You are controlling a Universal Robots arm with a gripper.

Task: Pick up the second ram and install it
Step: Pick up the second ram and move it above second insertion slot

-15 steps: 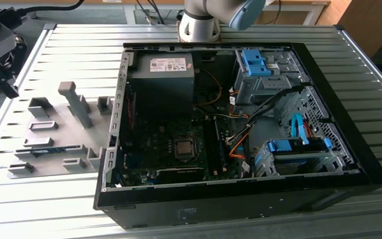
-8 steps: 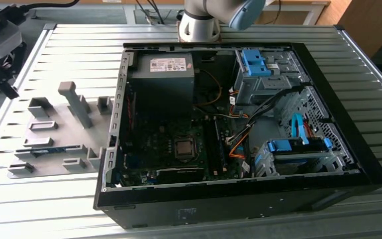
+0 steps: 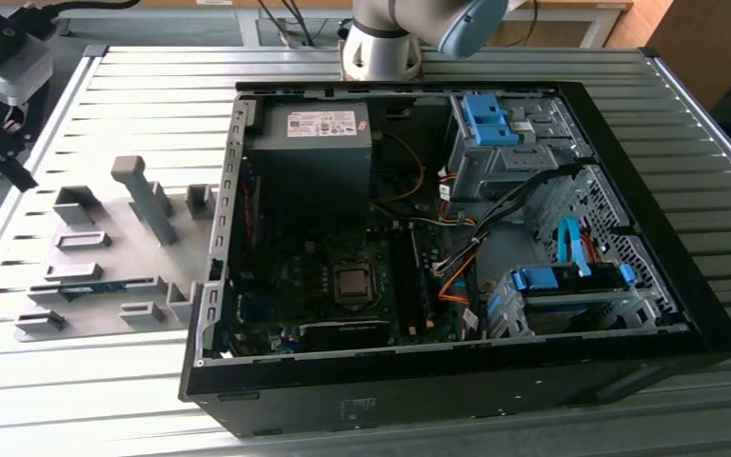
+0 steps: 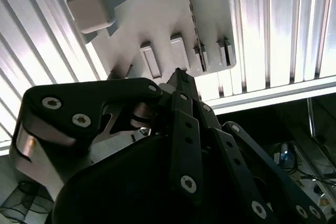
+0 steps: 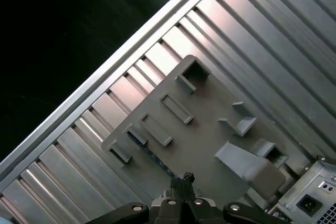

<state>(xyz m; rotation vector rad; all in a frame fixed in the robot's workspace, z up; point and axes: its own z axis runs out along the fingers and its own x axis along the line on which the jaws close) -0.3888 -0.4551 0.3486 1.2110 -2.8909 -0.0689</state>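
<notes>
The black two-finger gripper (image 3: 15,171) hangs at the exterior view's far left, above the edge of the ribbed aluminium table (image 3: 111,400) and not touching anything on it. In both wrist views its fingertips (image 5: 185,178) meet with no gap between them, and nothing is gripped.

Just to the right of the gripper, a flat grey plastic fixture plate (image 3: 111,257) lies on the table. It carries several low rectangular holder blocks and one tall grey upright post (image 3: 149,195).

The second ram (image 3: 92,286), a long thin blue-green circuit-board stick, sits on its edge in a slot near the plate's front. It lies lengthwise across the plate between the low blocks. In the first wrist view it appears as a thin dark strip (image 5: 152,153) running out from under the gripper's tip. In the second wrist view the same strip (image 4: 188,3) runs along the plate beyond the fingers.

To the right of the plate, and just beside it, stands a large black metal computer case (image 3: 670,286) with its side open. Inside are a grey power supply box (image 3: 308,157), a dark motherboard (image 3: 302,286) with a square processor socket (image 3: 353,283), and bundled cables. Blue plastic drive brackets (image 3: 569,281) sit toward the exterior view's right.

The arm's silver base (image 3: 385,48) stands behind the case.
</notes>
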